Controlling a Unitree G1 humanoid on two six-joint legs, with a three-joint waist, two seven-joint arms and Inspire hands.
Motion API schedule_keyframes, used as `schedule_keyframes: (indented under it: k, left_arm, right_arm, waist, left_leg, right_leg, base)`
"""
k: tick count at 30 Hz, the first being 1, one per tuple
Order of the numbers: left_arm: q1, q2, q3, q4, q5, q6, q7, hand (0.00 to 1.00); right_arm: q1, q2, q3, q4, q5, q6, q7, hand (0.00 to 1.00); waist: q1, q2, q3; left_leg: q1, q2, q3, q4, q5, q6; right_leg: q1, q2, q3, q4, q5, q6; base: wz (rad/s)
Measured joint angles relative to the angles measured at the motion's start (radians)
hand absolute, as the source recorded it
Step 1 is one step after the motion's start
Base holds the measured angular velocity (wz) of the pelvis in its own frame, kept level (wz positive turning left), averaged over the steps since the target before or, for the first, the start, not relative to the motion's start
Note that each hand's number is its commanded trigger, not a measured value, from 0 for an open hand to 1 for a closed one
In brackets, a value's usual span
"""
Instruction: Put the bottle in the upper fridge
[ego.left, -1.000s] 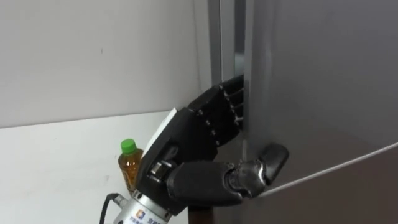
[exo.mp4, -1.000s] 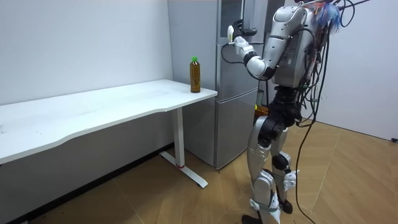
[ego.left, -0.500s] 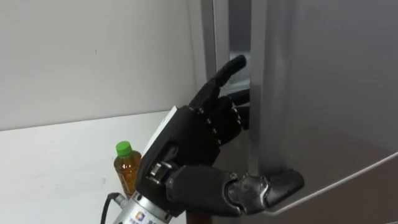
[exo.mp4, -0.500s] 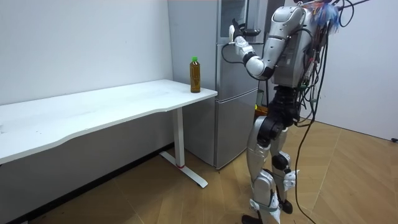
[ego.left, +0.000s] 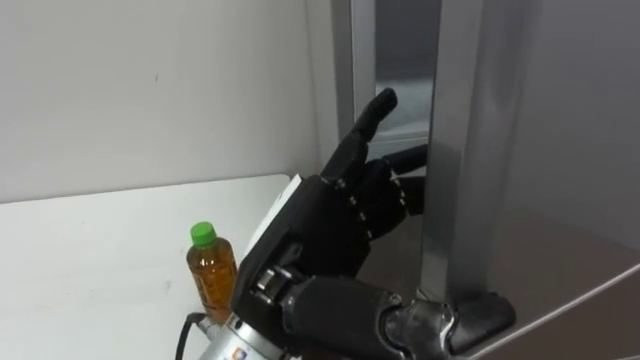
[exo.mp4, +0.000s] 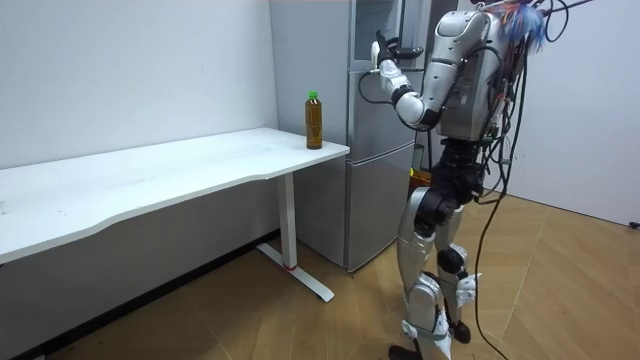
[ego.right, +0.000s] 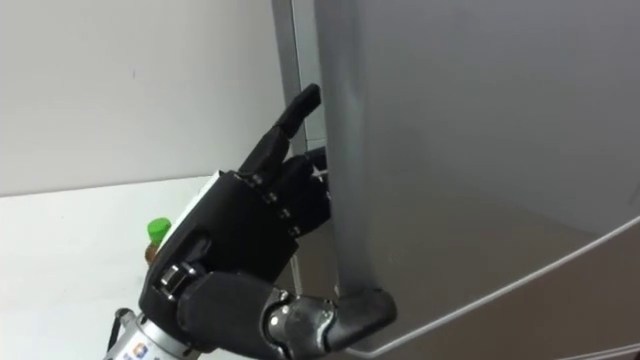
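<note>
The bottle (ego.left: 212, 275) holds amber liquid under a green cap and stands upright on the white table (ego.left: 90, 250), near its right end beside the fridge (exo.mp4: 375, 150). My left hand (ego.left: 330, 225) is at the free edge of the grey upper fridge door (ego.left: 540, 150). Its thumb (ego.left: 470, 315) presses the door's front, and its curled fingers (ego.left: 400, 165) reach behind the edge with their tips hidden. One finger sticks straight up. The door stands ajar with a gap beside it. In the room view I stand upright facing the fridge, left hand (exo.mp4: 383, 62) raised.
The long white table (exo.mp4: 150, 170) runs along the wall to the room view's left, its end close to the fridge. A lower fridge door (exo.mp4: 372, 205) sits shut beneath the upper one. Wooden floor lies open behind me.
The upper door has swung further open and the gap at its edge is wider. My left hand went with it, and one finger has straightened upward.
</note>
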Motion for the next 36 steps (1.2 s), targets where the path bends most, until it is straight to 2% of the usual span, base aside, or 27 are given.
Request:
schedule_keyframes:
  k: [8,11,19,23,28,30,34,36]
  left_arm:
    - [0.0,-0.007,-0.009,0.007,0.002,0.002,0.001,0.0]
    - [0.0,-0.01,-0.009,0.007,0.002,0.006,0.001,0.0]
    - [0.0,-0.023,-0.035,0.007,0.001,0.01,0.001,0.0]
    - [0.0,-0.031,-0.052,0.007,-0.002,0.01,0.001,0.0]
    - [-0.004,-0.035,-0.08,0.007,-0.01,0.01,0.0,0.0]
    - [-0.023,-0.037,-0.108,0.007,-0.024,0.015,-0.001,0.0]
    - [-0.066,-0.038,-0.163,0.01,-0.04,0.036,-0.028,0.0]
    - [-0.105,-0.039,-0.202,0.02,-0.042,0.053,-0.053,0.0]
  right_arm:
    - [-0.018,0.003,0.028,0.002,-0.011,0.01,0.003,0.0]
    - [-0.024,0.003,0.029,0.004,-0.011,0.012,0.003,0.0]
    - [-0.026,0.001,0.028,0.004,-0.01,0.024,0.003,0.0]
    - [-0.029,0.0,0.028,0.003,-0.007,0.03,0.003,0.0]
    - [-0.038,-0.001,0.029,0.002,0.0,0.032,0.003,0.0]
    - [-0.047,-0.001,0.029,0.002,0.001,0.032,0.003,0.0]
    - [-0.047,0.0,0.029,-0.006,0.001,0.031,0.005,0.0]
    - [-0.047,-0.002,0.028,-0.009,0.001,0.031,0.006,0.0]
  waist:
    - [-0.007,0.001,0.001]
    - [-0.015,0.007,0.0043]
    - [-0.027,0.01,0.0038]
    - [-0.034,0.013,0.0034]
    - [-0.058,0.023,0.003]
    - [-0.074,0.031,0.0061]
    - [-0.105,0.038,0.0059]
    - [-0.11,0.035,0.0112]
  left_leg:
    - [0.001,0.0,0.004,0.001,0.002,0.004]
    - [-0.001,0.001,0.008,-0.001,0.001,0.009]
    - [-0.013,-0.001,0.017,0.005,0.001,0.021]
    - [-0.016,-0.001,0.037,0.005,-0.001,0.03]
    - [-0.015,-0.002,0.063,0.005,-0.007,0.044]
    - [-0.017,-0.002,0.076,0.005,-0.01,0.048]
    - [-0.012,-0.003,0.091,0.0,-0.012,0.051]
    - [-0.001,-0.001,0.108,-0.008,-0.013,0.05]
  right_leg:
    - [0.002,-0.002,0.002,0.0,0.008,0.002]
    - [0.0,-0.002,0.001,0.0,0.013,0.004]
    - [-0.01,-0.008,0.005,-0.001,0.029,0.012]
    - [-0.021,-0.011,0.026,-0.001,0.041,0.02]
    - [-0.028,-0.017,0.045,-0.002,0.057,0.03]
    - [-0.035,-0.017,0.057,-0.002,0.066,0.034]
    - [-0.038,-0.019,0.064,-0.002,0.066,0.035]
    - [-0.038,-0.015,0.078,-0.003,0.066,0.035]
  base:
    - [0.0]
    - [-0.01]
    - [-0.01]
    - [-0.13]
    - [-0.16]
    - [-0.18]
    - [-0.15]
    - [-0.26]
